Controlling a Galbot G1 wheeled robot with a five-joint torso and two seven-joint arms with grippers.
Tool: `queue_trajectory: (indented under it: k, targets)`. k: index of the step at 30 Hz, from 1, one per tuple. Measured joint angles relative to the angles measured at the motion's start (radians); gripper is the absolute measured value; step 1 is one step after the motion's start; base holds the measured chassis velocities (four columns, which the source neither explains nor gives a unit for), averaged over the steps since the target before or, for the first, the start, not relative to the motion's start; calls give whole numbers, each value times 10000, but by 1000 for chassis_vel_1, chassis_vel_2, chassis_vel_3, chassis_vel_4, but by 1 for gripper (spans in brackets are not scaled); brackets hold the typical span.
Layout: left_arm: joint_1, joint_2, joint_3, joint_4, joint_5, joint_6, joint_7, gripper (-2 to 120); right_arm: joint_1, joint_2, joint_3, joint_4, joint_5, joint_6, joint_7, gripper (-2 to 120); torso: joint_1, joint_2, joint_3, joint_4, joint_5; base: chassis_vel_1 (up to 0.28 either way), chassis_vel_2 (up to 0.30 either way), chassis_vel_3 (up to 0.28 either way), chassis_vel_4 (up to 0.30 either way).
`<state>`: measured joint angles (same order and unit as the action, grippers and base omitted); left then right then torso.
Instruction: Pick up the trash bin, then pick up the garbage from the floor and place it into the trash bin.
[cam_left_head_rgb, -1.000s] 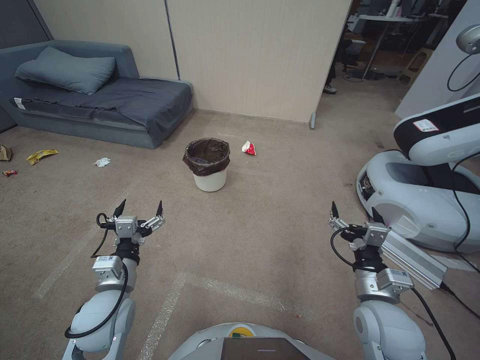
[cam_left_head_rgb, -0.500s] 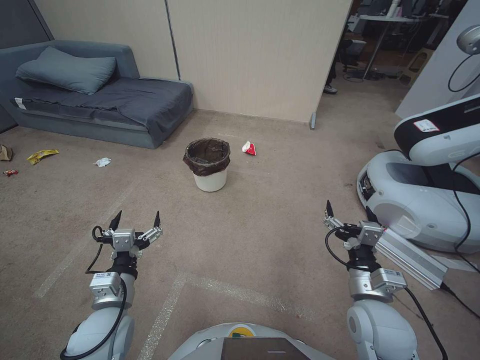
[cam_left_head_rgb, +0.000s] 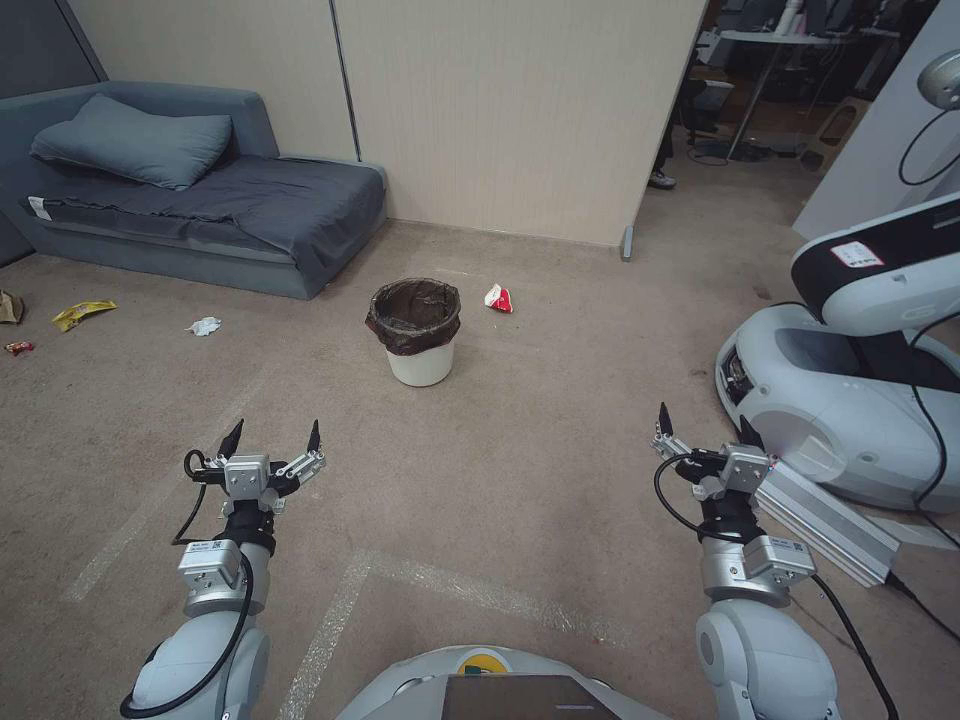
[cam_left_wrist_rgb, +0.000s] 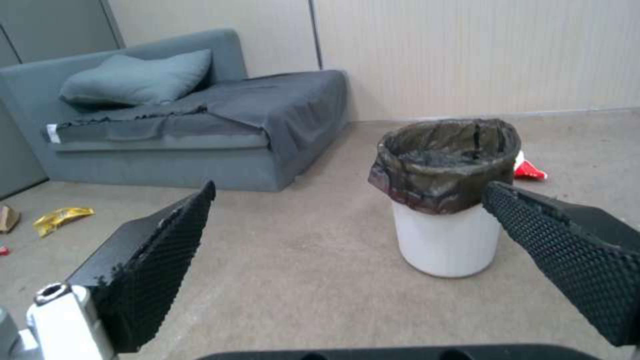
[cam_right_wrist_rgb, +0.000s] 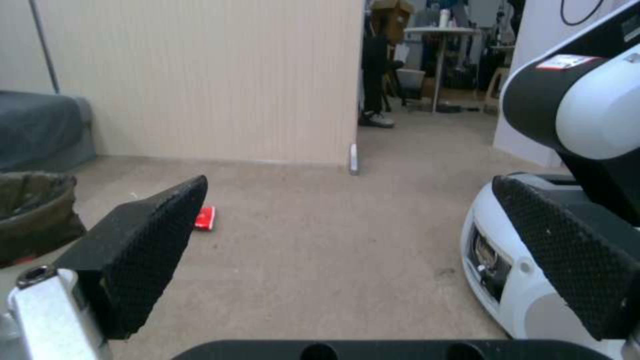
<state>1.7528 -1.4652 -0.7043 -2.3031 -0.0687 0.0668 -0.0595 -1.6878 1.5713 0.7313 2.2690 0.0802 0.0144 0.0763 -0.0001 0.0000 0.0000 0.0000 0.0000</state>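
Observation:
The trash bin (cam_left_head_rgb: 415, 335) is a white bucket with a dark bag over its rim, standing upright on the floor (cam_left_head_rgb: 520, 420) ahead of me. The left wrist view shows the trash bin (cam_left_wrist_rgb: 445, 240) a short way beyond my open left gripper (cam_left_wrist_rgb: 350, 190). Garbage lies around: a red-and-white packet (cam_left_head_rgb: 497, 297) just right of the bin, and a white tissue (cam_left_head_rgb: 204, 325), a yellow wrapper (cam_left_head_rgb: 82, 313) and a brown scrap (cam_left_head_rgb: 9, 305) far left. My left gripper (cam_left_head_rgb: 274, 437) and right gripper (cam_left_head_rgb: 705, 425) hover open and empty, well short of the bin.
A grey sofa bed (cam_left_head_rgb: 200, 215) with a pillow stands at the back left against a beige partition (cam_left_head_rgb: 520, 110). Another white robot's base (cam_left_head_rgb: 835, 400) and an aluminium rail (cam_left_head_rgb: 830, 520) sit close beside my right arm. White tape lines (cam_left_head_rgb: 340, 610) cross the carpet.
My left arm has drawn back slightly toward my body, while the right gripper has stayed in place. The fingers stay open. Bin and litter have not moved.

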Motion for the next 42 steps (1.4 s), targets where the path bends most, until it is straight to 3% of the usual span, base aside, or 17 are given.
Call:
queue_trajectory:
  k: [42]
  targets:
    - [62, 26, -35, -227, -87, 213, 30, 100, -44, 50, 10, -37, -77, 166, 95, 100, 1, 0, 0, 1, -1, -95, 98, 101, -99]
